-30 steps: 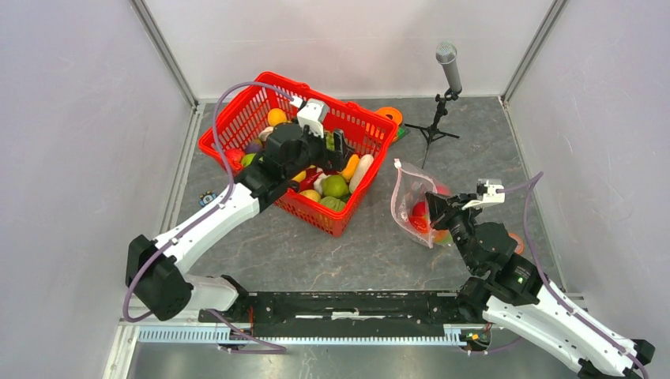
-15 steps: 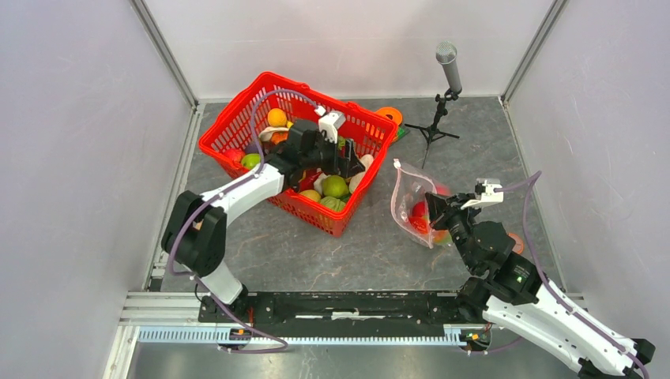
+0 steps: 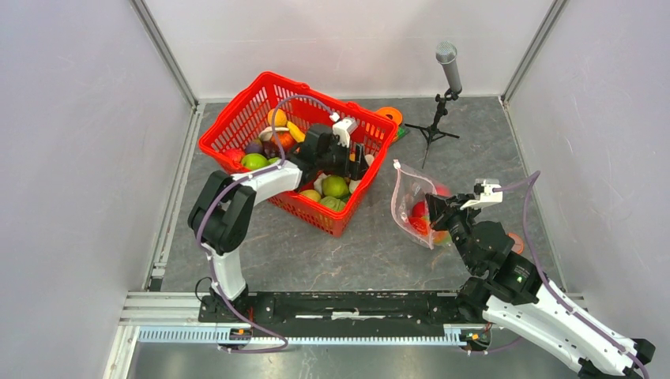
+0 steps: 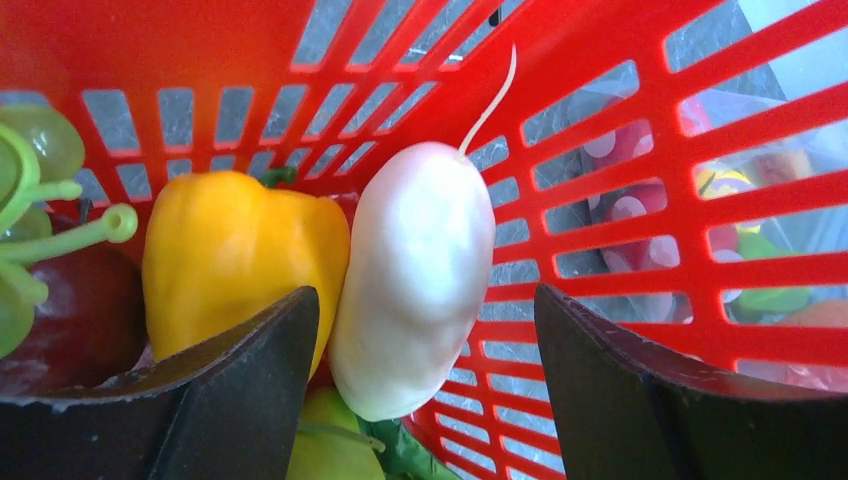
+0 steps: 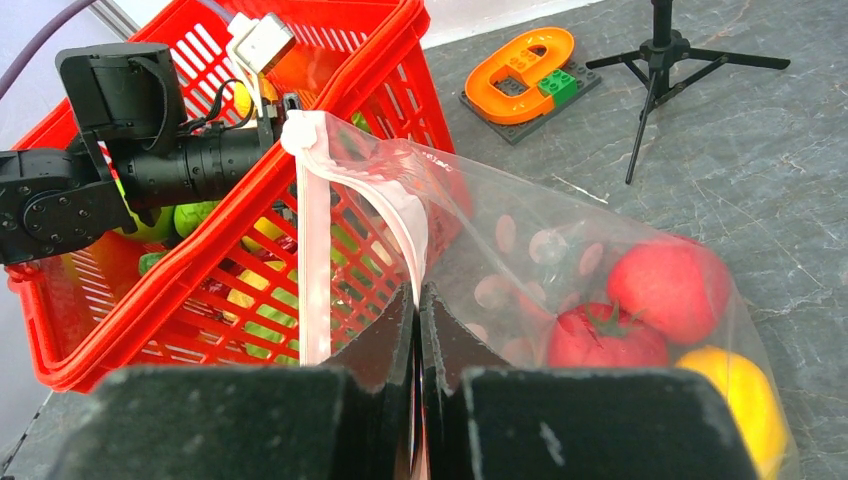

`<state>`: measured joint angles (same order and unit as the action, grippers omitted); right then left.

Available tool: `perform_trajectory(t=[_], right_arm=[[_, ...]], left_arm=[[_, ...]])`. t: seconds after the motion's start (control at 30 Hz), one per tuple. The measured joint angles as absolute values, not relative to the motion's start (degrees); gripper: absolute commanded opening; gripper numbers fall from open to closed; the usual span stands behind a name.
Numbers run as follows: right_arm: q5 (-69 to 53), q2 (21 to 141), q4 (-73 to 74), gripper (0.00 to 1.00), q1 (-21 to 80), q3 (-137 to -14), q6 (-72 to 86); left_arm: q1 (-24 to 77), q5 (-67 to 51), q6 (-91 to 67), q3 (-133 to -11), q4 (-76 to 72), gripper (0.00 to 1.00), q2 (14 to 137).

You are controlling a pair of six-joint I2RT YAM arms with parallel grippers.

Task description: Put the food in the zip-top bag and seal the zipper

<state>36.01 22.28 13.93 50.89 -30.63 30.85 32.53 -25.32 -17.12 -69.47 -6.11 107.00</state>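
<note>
**Left wrist view: white radish [image 4: 415, 280] lies in the gap of the spread fingers**

The left end effector [image 4: 422, 300] hangs inside the red basket [image 4: 650, 100] with its two fingers wide apart and nothing gripped. The radish lies straight ahead, in the gap between them. Its long axis runs away from the camera: the blunt end is nearest, and the thin tail points at the far basket wall, tilted a little right. The fingers therefore flank its long sides and would close across its narrow width, which looks like the right way to take it.

The tight spot is on the left. A yellow pepper [image 4: 235, 260] is pressed against the radish, and the left finger overlaps the pepper in this view. I judge that this finger must slip into the seam between the two, or it will catch the pepper instead. The right finger has free room toward the mesh wall.

The top external view shows the left arm is the nearer one for everything in the basket. The right end effector [image 5: 418, 300] is well apart, to the basket's right, with its fingers pressed together on the rim of the zip-top bag [image 5: 560, 250]. The bag stands on the bench [image 3: 355, 253] with its mouth raised toward the basket. In the right wrist view the pale zipper [image 5: 306, 250] gapes open, and a tomato [image 5: 600, 335] and other fruit lie inside. Plenty of food remains in the basket, so sealing looks some way off.
</note>
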Motion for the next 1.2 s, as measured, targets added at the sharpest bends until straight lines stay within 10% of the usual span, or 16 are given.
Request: perform_trajectory(t=[0.2,0.67,1.2], right_arm=[[36.0,22.3,14.1,0.07,50.9,-30.6,30.9],[36.0,22.3,14.3,0.07,50.9,-30.6,31.5],[36.0,22.3,14.3,0.07,50.9,-30.6,31.9]], left_arm=[[34.1,-20.9,-17.0,-69.9,-8.8,0.76,108.2],[35.9,-15.4,-15.6,-67.5,-9.0,0.15,105.8],[35.9,-10.5,-14.5,-60.2,-10.0,0.15,82.0]])
